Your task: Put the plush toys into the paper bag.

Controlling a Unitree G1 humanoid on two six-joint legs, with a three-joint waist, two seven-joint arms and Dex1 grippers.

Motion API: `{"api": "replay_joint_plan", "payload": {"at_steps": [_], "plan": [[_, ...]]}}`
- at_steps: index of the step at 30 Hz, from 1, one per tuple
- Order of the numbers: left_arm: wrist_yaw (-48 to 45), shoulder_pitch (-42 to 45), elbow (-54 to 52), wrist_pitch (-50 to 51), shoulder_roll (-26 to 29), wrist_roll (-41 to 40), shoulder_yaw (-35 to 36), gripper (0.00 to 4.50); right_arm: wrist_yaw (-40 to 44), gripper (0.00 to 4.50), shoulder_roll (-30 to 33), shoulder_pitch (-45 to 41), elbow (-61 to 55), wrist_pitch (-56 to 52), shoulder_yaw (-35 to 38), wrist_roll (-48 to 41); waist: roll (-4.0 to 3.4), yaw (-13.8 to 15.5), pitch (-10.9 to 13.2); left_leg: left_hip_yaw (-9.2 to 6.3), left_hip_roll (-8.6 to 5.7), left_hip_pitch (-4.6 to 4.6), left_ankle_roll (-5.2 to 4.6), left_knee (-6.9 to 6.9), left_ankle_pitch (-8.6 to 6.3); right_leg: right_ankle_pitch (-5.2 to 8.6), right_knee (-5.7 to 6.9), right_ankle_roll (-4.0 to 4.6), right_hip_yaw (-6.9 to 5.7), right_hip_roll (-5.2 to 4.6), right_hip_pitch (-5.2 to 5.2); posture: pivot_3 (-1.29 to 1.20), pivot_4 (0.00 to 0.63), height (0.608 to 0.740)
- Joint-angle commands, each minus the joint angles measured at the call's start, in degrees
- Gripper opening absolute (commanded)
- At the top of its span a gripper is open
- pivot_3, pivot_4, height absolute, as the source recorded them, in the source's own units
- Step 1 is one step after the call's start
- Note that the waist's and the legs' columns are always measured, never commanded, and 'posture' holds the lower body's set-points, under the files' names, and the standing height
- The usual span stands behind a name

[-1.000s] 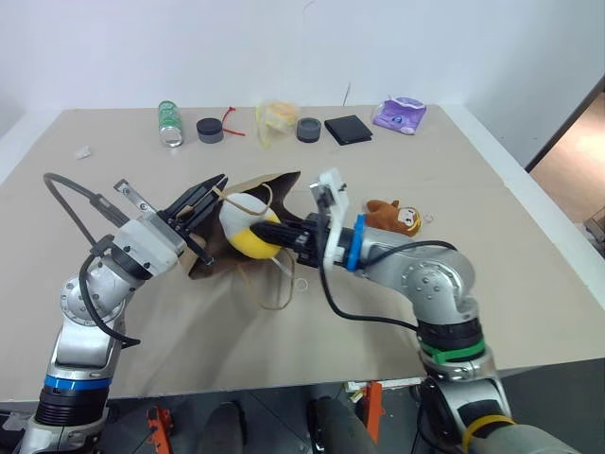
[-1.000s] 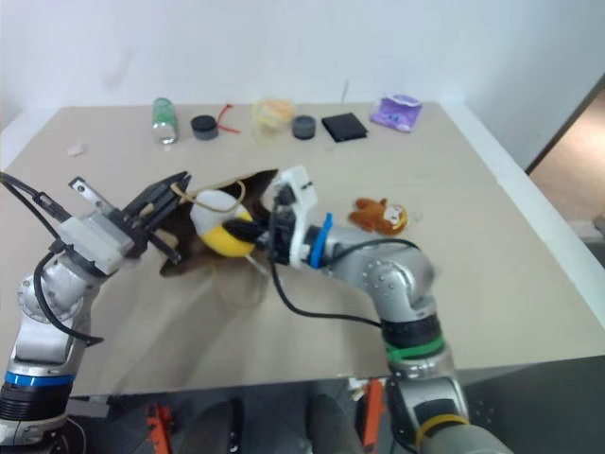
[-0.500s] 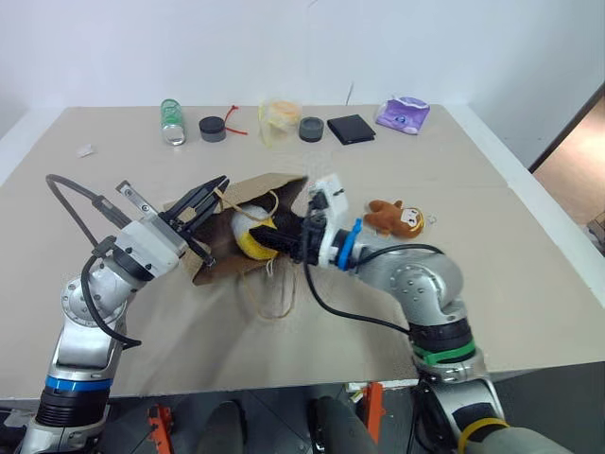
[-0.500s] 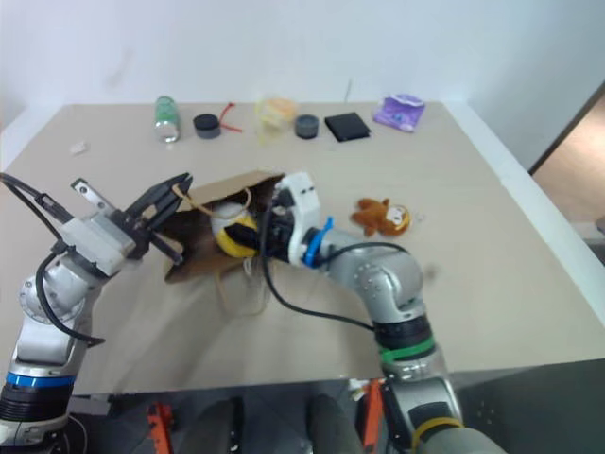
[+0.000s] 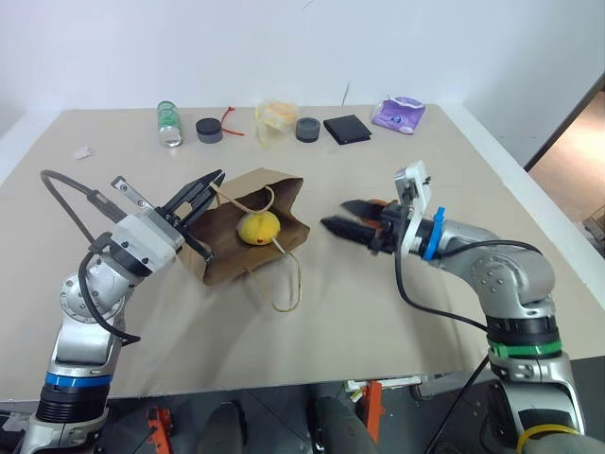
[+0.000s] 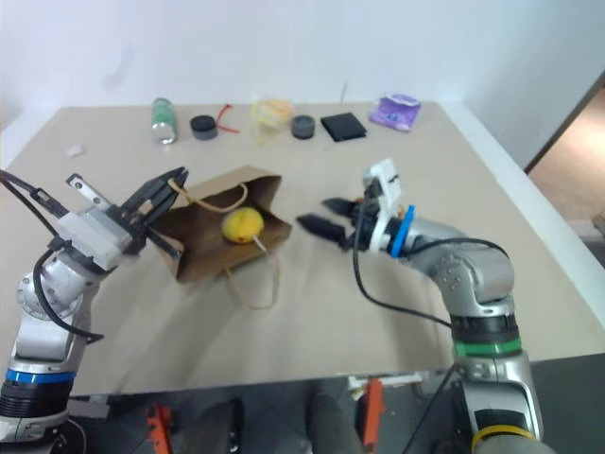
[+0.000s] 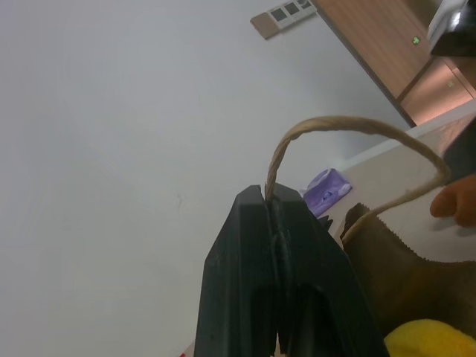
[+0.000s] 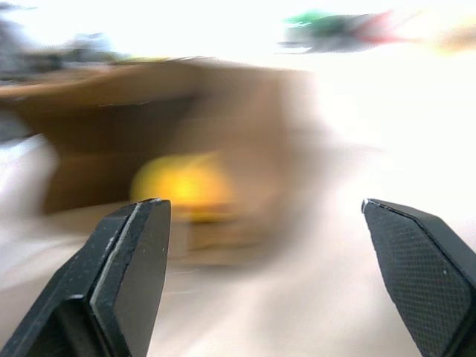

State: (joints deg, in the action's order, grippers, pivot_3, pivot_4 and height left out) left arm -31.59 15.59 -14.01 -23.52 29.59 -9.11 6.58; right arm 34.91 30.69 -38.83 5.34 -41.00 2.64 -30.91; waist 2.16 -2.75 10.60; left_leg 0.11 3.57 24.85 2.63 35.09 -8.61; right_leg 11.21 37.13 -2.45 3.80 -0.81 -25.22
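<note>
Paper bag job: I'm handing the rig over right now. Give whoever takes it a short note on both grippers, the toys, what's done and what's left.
Left gripper: shut on a cord handle of the paper bag, holding its mouth up.
Right gripper: open, empty, off to the bag's right above the table.
Egg toy: lying in the bag's mouth.
Brown doll: on the table, mostly hidden behind the right gripper's fingers.
Done: egg toy is at the bag.
Left: pick up the brown doll, put it in; check the egg toy sits fully inside.

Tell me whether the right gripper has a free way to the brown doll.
Probably yes. The right gripper is open and empty, and the brown doll lies on the table right beside its fingers, partly hidden by them, nothing between.
</note>
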Motion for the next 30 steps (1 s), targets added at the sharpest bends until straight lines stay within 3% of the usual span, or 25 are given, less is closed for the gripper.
{"api": "replay_joint_plan", "payload": {"at_steps": [1,4,9,10,11,16,18,19,21,26,30], "plan": [[0.66,0.77,-0.73,-0.11,-0.14,-0.64,0.87,0.0,-6.25,4.44,2.03,-4.9,13.98,10.49,-2.6,13.09,0.0,0.0,0.0,0.01,0.0,-0.01,0.0,0.0,0.0,0.0,0.0,0.0,0.02,0.0,0.01,0.0,0.15,0.74],[0.81,0.93,-0.73,0.08,-0.14,-0.61,1.01,0.0,-7.52,4.44,1.61,-6.94,22.86,13.16,-4.16,17.99,0.0,0.02,0.0,0.01,-0.01,0.05,0.0,-0.03,0.0,0.01,-0.01,-0.02,0.06,0.02,-0.02,0.0,0.15,0.74],[0.93,0.77,-1.13,0.35,-0.07,-0.63,1.17,0.0,-8.2,4.44,0.96,-8.21,28.34,13.03,-4.77,21.68,0.0,0.01,0.0,0.02,-0.02,0.05,-0.03,-0.2,-0.03,0.01,-0.01,-0.23,0.16,0.08,-0.06,0.0,0.15,0.74],[0.95,0.73,-1.17,0.39,-0.05,-0.62,1.21,0.0,-7.73,3.91,0.98,-8.25,28.57,13.15,-4.77,22.01,0.0,0.02,0.0,0.01,-0.02,0.04,-0.02,-0.2,-0.03,0.02,-0.01,-0.21,0.15,0.08,-0.05,0.0,0.15,0.74],[0.96,0.73,-1.15,0.42,-0.04,-0.61,1.23,0.0,-7.37,3.66,0.99,-8.26,28.54,13.27,-4.6,22.18,0.0,0.08,0.0,0.01,-0.02,0.03,-0.03,-0.2,-0.03,0.06,-0.01,-0.13,0.15,0.08,-0.05,0.0,0.15,0.74],[0.96,0.89,-0.99,0.59,-0.08,-0.61,1.18,0.0,-5.61,1.19,1.45,-7.76,27.15,11.56,-3.71,22.01,0.0,0.22,-0.01,0.01,-0.06,0.02,-0.03,-0.06,-0.02,0.06,-0.01,-0.12,0.23,0.07,0.06,0.0,0.15,0.74],[0.94,1.02,-0.85,0.58,-0.11,-0.6,1.12,0.0,-4.77,0.34,1.76,-7.34,26.48,10.9,-3.64,22.03,0.0,0.22,-0.01,0.01,-0.07,-0.01,-0.03,-0.04,-0.02,0.06,-0.01,-0.13,0.25,0.07,0.1,0.0,0.15,0.74],[0.92,1.11,-0.76,0.59,-0.12,-0.6,1.08,0.0,-4.38,0.12,1.9,-7.11,26.03,10.76,-3.49,21.94,0.0,0.22,-0.01,0.01,-0.07,-0.02,-0.03,-0.04,-0.02,0.06,-0.01,-0.13,0.25,0.07,0.11,0.0,0.15,0.74],[0.92,1.29,-0.59,0.6,-0.16,-0.61,1.02,0.0,-3.63,0.07,1.84,-7.0,25.23,10.81,-2.11,20.74,0.0,0.23,-0.01,0.0,-0.07,-0.02,-0.03,-0.04,-0.02,0.06,-0.01,-0.12,0.24,0.08,0.1,0.0,0.15,0.74],[0.84,1.67,-0.32,0.75,-0.15,-0.74,1.04,0.0,8.55,0.07,-0.65,-5.99,7.27,2.29,9.51,-0.67,-0.09,0.02,0.05,-0.02,-0.07,0.14,-0.03,-0.06,-0.02,0.01,-0.01,-0.24,0.27,0.11,-0.01,0.0,0.15,0.74],[0.65,1.92,0.08,0.67,-0.08,-0.77,1.06,0.0,12.41,0.07,-0.25,-1.92,-7.97,-10.17,8.88,-12.24,-0.12,0.01,0.05,-0.04,0.01,0.1,-0.05,-0.08,-0.04,-0.05,0.0,-0.33,0.28,0.22,-0.03,0.0,0.15,0.74]]}}
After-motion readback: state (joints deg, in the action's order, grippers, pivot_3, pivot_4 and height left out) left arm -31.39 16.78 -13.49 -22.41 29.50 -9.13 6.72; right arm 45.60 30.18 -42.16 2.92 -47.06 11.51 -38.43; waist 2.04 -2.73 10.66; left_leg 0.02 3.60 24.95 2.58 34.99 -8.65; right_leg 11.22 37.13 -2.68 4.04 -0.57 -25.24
